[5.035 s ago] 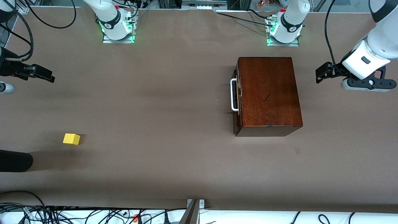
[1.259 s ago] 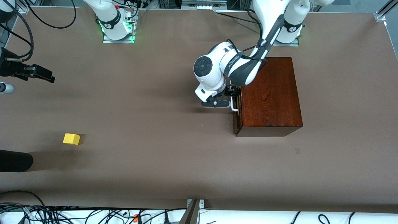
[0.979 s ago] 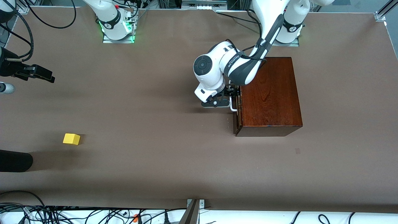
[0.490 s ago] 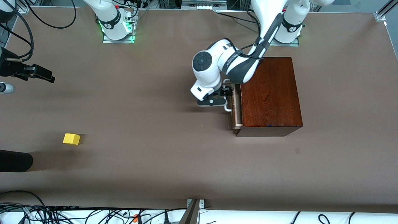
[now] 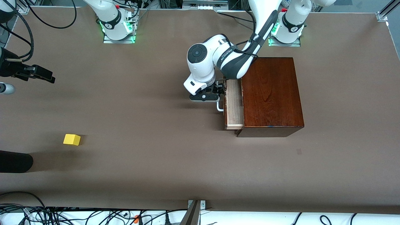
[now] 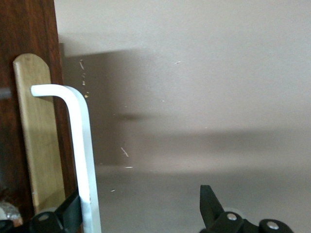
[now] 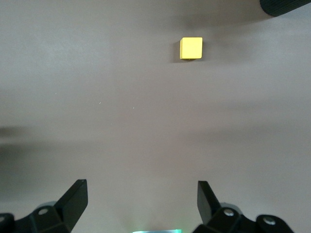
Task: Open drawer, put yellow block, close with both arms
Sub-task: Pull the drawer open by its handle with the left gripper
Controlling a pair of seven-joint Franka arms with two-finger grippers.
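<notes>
The dark reddish-brown box (image 5: 270, 93) stands near the left arm's base. Its pale wood drawer (image 5: 234, 104) is pulled partly out toward the right arm's end of the table. My left gripper (image 5: 218, 93) is at the white bar handle (image 5: 219, 107). It is open, and the handle (image 6: 83, 155) lies against one finger (image 6: 72, 213), with the other finger well clear of it. The yellow block (image 5: 72, 139) sits on the table toward the right arm's end, nearer the front camera. My right gripper (image 5: 39, 73) waits open above the table; the yellow block (image 7: 191, 48) shows small in its wrist view.
A black rounded object (image 5: 15, 161) juts in from the table's edge just beside the yellow block, nearer the front camera. Cables (image 5: 78, 215) lie along the table's near edge. Brown table (image 5: 150, 118) stretches between block and box.
The left gripper has drawn back toward the right arm's end with the handle, and the drawer has slid out from nearly shut to partly open. The right arm and block have not moved.
</notes>
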